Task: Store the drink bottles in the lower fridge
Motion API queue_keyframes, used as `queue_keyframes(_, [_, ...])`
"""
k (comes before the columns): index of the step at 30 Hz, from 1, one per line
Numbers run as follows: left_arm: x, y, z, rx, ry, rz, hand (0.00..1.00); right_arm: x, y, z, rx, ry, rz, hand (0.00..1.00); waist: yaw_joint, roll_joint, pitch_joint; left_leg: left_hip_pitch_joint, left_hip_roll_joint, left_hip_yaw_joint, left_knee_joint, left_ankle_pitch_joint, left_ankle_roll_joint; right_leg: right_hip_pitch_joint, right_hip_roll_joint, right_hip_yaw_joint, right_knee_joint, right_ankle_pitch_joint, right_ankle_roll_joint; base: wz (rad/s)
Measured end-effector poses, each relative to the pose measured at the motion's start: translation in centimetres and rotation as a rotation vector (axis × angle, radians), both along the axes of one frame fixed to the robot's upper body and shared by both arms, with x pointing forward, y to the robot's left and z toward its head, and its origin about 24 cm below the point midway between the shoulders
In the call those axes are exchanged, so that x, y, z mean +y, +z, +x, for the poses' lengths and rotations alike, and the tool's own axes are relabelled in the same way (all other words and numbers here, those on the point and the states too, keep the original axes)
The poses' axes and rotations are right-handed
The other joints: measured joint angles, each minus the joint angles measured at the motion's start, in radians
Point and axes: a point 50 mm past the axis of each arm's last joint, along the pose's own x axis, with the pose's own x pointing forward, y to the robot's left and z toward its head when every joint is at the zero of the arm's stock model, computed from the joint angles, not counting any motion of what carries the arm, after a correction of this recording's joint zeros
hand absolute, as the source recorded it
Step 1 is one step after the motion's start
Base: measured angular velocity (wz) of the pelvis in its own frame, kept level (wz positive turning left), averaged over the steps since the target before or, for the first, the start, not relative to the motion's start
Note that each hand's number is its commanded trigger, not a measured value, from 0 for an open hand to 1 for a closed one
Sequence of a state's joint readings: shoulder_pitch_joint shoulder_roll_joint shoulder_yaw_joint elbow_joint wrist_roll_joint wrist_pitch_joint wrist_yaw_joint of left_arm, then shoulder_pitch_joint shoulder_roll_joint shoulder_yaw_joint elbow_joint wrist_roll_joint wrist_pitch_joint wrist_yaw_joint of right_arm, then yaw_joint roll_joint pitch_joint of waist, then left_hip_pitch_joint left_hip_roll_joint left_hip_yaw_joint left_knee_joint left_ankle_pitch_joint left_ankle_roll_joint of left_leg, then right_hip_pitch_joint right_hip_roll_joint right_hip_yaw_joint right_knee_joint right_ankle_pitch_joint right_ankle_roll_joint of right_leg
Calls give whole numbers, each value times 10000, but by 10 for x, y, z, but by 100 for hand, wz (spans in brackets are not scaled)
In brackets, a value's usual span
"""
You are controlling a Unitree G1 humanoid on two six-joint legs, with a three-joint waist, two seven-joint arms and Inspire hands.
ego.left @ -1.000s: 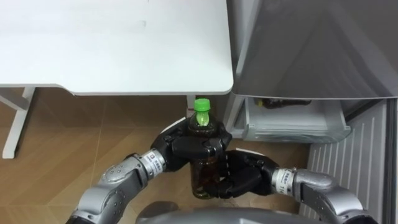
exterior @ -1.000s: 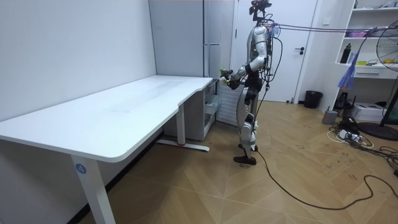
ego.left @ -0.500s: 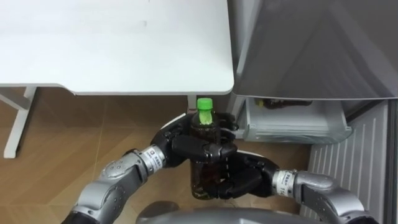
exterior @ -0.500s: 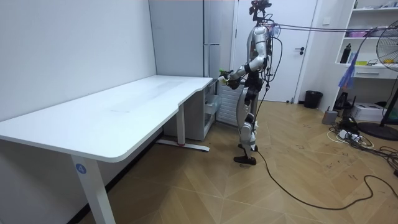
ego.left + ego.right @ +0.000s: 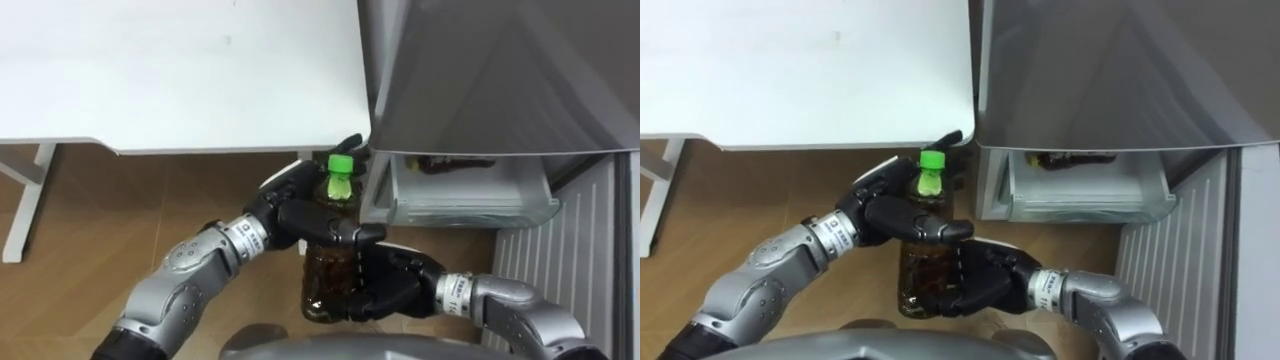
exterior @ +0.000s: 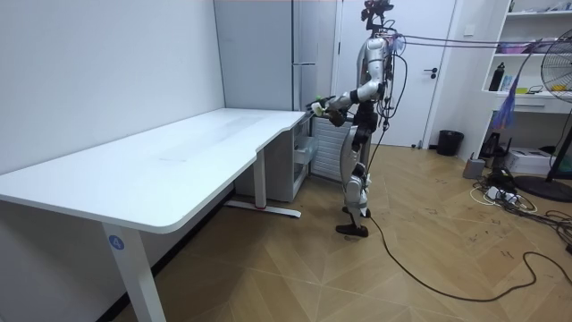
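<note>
**Bottle held in the right hand beside the open fridge drawer**

The robot stood at the end of the white table (image 5: 180,70), facing the tall grey fridge (image 5: 500,70), with both arms forward. Low in the fridge, a pale drawer (image 5: 470,208) stood pulled out, with something dark lying at its back. The drink bottle (image 5: 322,282), dark inside with a green cap (image 5: 341,163), hung upright just left of the drawer, above the wooden floor (image 5: 100,220). The right hand (image 5: 398,290) wrapped the bottle's lower body from the right. The left hand (image 5: 300,218) was letting go of its shoulder just under the cap.
</note>
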State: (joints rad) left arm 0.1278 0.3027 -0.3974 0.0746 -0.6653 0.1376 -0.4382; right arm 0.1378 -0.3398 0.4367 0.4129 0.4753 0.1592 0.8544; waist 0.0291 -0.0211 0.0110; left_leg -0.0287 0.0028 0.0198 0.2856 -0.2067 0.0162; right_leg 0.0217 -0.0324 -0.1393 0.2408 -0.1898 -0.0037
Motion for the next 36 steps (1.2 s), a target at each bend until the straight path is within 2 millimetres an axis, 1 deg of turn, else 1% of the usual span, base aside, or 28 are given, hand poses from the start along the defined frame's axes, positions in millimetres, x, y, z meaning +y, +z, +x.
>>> queue_keyframes(2, [0,4,2,-174,182,32,0,0,0,-1,30,-1,-14,100,1,22,0,2,3,0,-3,0,-1,-1,1,-3,-1,1,-1,0])
queue_keyframes(7, [5,24,12,-1324,667,-181,0,-1,-2,-2,-11,189,-272,100,17,61,6,58,2,16,-105,-1,-3,-6,4,-3,-4,1,-1,0])
queue_keyframes(10, [3,38,15,-2090,712,-455,0,-3,-3,-4,-39,463,-570,100,32,59,7,64,0,20,-120,0,-3,-8,-2,3,-11,0,-1,0])
queue_keyframes(14, [5,43,18,-2411,837,-541,0,-3,-3,-4,-84,620,-717,100,44,45,16,105,3,40,-156,0,-3,-5,-1,25,-11,0,0,-3])
queue_keyframes(18, [8,50,21,-2776,999,-619,0,-4,-7,-13,166,623,-773,100,98,-3,66,202,8,41,-210,-19,-12,9,-5,24,-46,-10,-6,-2])
queue_keyframes(21, [11,57,25,-3073,1168,-665,0,-5,-9,-17,291,769,-950,100,208,35,78,204,9,85,-210,-23,-11,17,-4,29,-42,-10,-6,-4])
queue_keyframes(24, [14,61,27,-3288,1327,-688,0,-6,-9,-19,337,772,-979,100,243,67,88,269,7,97,-212,-24,-13,130,2,10,-44,-10,-6,0])
queue_keyframes(29, [17,62,28,-3393,1506,-665,0,-9,-8,-16,266,576,-991,100,328,200,55,403,10,95,-288,-24,-14,225,-6,14,-44,-10,-6,0])
queue_keyframes(32, [26,65,31,-3567,2013,-553,0,-12,-8,-16,278,463,-1057,100,363,249,51,610,24,202,-372,-25,-15,332,-1,53,-71,-18,-14,-7])
queue_keyframes(33, [32,68,33,-3690,2339,-497,0,-14,-8,-16,266,408,-1092,100,365,261,46,653,38,223,-389,-25,-16,331,1,81,-62,-24,-19,-10])
queue_keyframes(36, [46,76,37,-4040,3163,-369,0,-20,-9,-20,397,10,-1127,100,432,239,52,783,39,310,-510,-21,-17,446,-6,113,-51,-57,-17,-7])
